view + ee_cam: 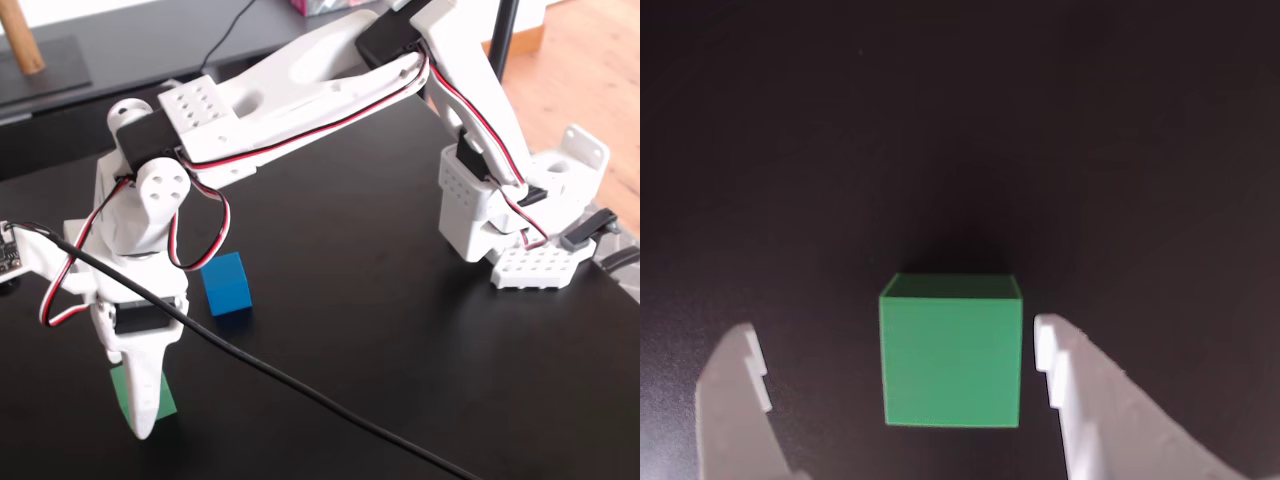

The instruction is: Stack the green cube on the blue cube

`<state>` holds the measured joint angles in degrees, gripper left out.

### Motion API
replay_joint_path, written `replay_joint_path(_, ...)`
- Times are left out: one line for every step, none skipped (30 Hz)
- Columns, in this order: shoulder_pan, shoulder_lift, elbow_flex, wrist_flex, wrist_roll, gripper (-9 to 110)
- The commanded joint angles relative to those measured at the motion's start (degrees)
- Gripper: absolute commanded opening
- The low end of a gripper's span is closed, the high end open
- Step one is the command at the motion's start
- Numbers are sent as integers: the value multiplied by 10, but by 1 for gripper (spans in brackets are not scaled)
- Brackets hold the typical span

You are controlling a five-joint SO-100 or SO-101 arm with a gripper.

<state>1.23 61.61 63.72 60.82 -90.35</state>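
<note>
The small matte green cube (951,350) is viewed closely, straight down past the tool, in the wrist view; the same cube (128,392) and black table (400,350) are overlooked obliquely from farther off in the fixed view.

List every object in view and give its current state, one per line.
green cube: on the black table, between the open fingers, not gripped.
blue cube: on the table, apart from the green cube, nothing stacked on it.
gripper: open, lowered around the green cube.
table: black, carrying both cubes.
</note>
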Motion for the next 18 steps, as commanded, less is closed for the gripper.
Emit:
replay_joint_path(37, 17, -68, 2, -4, 33)
replay_joint_path(39, 13, -68, 2, -5, 33)
replay_joint_path(40, 11, -68, 2, -4, 33)
replay_joint_path(40, 7, -68, 0, -1, 32)
replay_joint_path(40, 4, -67, 1, 3, 31)
replay_joint_path(40, 4, -66, 1, 5, 31)
replay_joint_path(41, 3, -63, -4, 7, 31)
replay_joint_path(43, 2, -62, -7, 7, 30)
replay_joint_path(44, 1, -62, -9, 7, 30)
replay_joint_path(46, 1, -62, -13, 6, 30)
replay_joint_path(47, 0, -62, -18, 4, 29)
replay_joint_path(47, -1, -62, -18, 1, 29)
replay_joint_path(48, -2, -62, -18, 2, 29)
replay_joint_path(49, -4, -59, -24, 3, 29)
replay_joint_path(52, -7, -54, -33, 3, 28)
replay_joint_path(54, -9, -47, -43, 4, 28)
replay_joint_path(54, -9, -44, -43, 4, 28)
replay_joint_path(54, -9, -43, -48, 4, 28)
